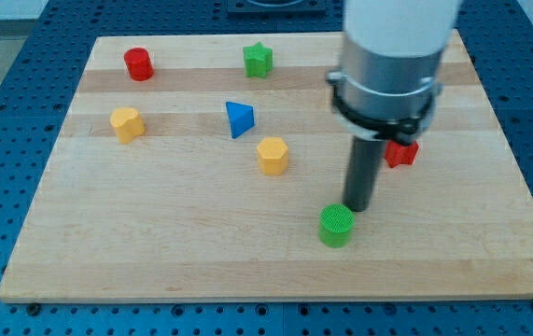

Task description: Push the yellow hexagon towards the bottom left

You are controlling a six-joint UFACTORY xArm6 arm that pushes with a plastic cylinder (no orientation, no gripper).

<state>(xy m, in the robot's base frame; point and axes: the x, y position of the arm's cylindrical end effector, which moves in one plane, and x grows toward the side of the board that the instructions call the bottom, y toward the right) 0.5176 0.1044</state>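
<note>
The yellow hexagon (273, 155) sits near the middle of the wooden board (154, 243). My tip (357, 208) is down on the board to the hexagon's right and lower, well apart from it. It stands just above and right of a green cylinder (336, 225), very close to it or touching.
A yellow heart-like block (127, 123) lies at the left. A red cylinder (138, 63) is at the top left, a green star (259, 60) at the top middle, a blue triangle (239, 119) above left of the hexagon. A red block (401, 153) is partly hidden behind the rod.
</note>
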